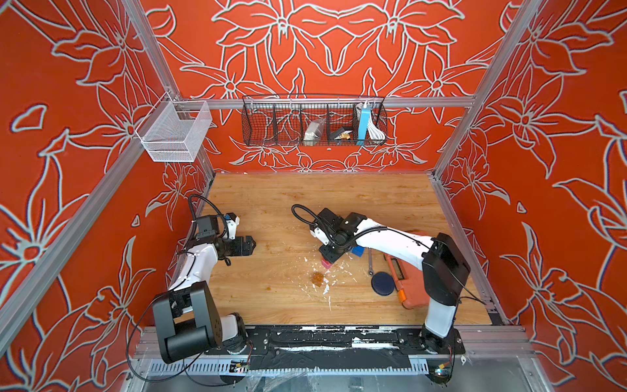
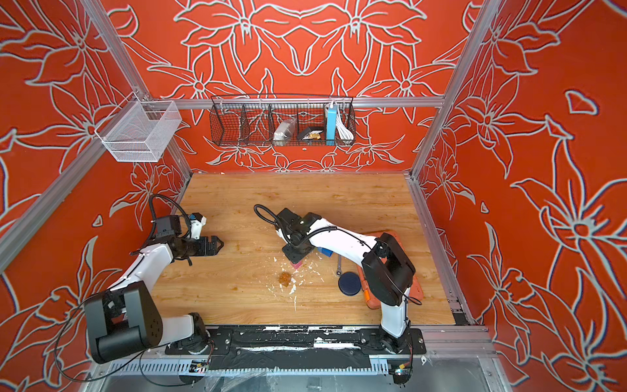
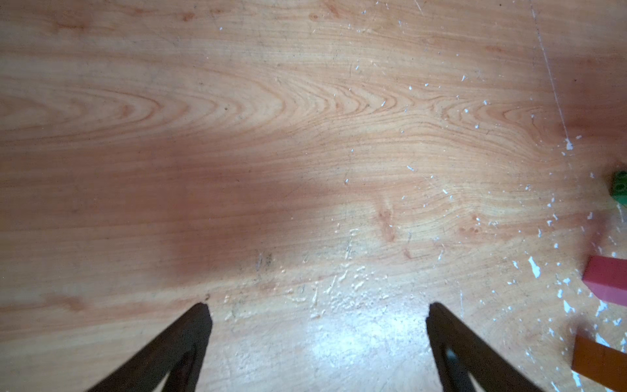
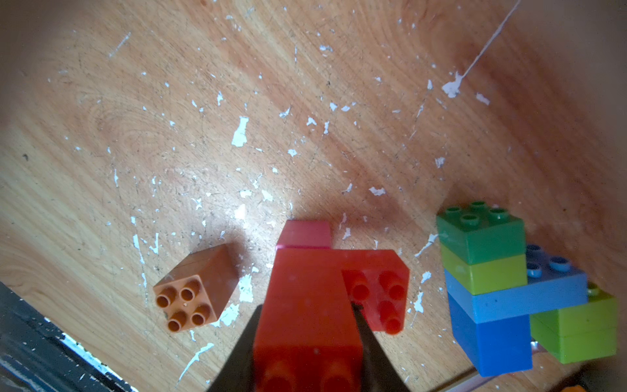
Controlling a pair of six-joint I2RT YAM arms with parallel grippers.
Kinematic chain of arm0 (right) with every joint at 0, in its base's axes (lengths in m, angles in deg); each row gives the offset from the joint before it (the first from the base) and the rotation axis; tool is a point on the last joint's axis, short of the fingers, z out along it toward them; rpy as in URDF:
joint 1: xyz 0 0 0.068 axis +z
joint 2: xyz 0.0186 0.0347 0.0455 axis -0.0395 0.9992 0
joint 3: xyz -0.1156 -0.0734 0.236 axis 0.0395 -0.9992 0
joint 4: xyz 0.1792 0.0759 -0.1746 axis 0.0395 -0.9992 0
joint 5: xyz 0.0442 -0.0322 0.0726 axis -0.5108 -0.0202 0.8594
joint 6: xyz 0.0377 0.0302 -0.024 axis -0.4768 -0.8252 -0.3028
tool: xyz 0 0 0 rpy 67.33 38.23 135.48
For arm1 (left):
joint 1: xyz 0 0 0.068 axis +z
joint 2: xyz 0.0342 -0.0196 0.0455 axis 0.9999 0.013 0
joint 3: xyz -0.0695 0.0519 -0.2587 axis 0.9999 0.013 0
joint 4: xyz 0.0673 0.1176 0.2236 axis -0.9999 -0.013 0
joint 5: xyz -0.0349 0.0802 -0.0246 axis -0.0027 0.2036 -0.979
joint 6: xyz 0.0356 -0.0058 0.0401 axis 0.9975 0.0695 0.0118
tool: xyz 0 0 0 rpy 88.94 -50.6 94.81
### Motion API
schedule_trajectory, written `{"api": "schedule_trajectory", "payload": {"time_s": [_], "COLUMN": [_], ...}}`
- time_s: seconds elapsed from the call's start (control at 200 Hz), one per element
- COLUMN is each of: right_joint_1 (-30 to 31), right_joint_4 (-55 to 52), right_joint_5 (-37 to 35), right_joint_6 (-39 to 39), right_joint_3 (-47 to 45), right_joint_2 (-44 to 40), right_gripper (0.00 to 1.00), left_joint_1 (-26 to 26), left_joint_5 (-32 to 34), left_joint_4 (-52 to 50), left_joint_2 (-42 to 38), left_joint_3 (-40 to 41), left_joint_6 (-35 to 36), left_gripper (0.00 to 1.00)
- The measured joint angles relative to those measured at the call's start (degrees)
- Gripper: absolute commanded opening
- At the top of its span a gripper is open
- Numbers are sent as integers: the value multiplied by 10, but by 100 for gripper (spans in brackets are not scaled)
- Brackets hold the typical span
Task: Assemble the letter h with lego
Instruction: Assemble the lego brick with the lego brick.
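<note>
gripping a red brick (image 4: 305, 342) by its sides, the right gripper (image 4: 306, 307) has its two dark fingers clamped tight, low over the wooden table (image 4: 305, 101). a second red piece (image 4: 376, 292), studs toward the wrist camera, lies hard against the held one; whether the two are joined cannot be told. a pink brick (image 4: 303, 234) sits just past the red ones. off to one side, apart, an amber-brown brick (image 4: 195, 288) stands upright. on the other side is a joined stack (image 4: 488, 288): a green brick (image 4: 481, 237), then a lime brick (image 4: 485, 275), then a long light-blue brick (image 4: 529, 298) that reaches sideways over a second lime brick (image 4: 576, 329), with a darker blue brick (image 4: 492, 346) at the end; whether it stands or lies flat cannot be told. white flecks dot the wood around them.

in both top views the bricks sit right of the table's middle, under and beside the right arm. nearer the right edge lie a wrench (image 1: 370, 263), a dark round disc (image 1: 383, 283) and an orange tool case (image 1: 409, 288), partly under the arm.

the left gripper (image 3: 318, 305) hovers over bare wood near the left edge, well apart from the bricks, fingers spread wide with nothing between them.
</note>
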Motion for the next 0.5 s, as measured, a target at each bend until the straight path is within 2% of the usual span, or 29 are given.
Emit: {"api": "schedule_trajectory", "payload": {"time_s": [0.495], "right_joint_1": [5], "right_joint_4": [20], "right_joint_5": [-14], "right_joint_6": [13], "right_joint_3": [-18], "right_joint_2": [-9], "right_gripper": [24], "left_joint_1": [0], "left_joint_5": [0], "left_joint_4": [0], "left_joint_2": [3], "left_joint_3": [0], "left_joint_6": [0], "left_gripper": [99]}}
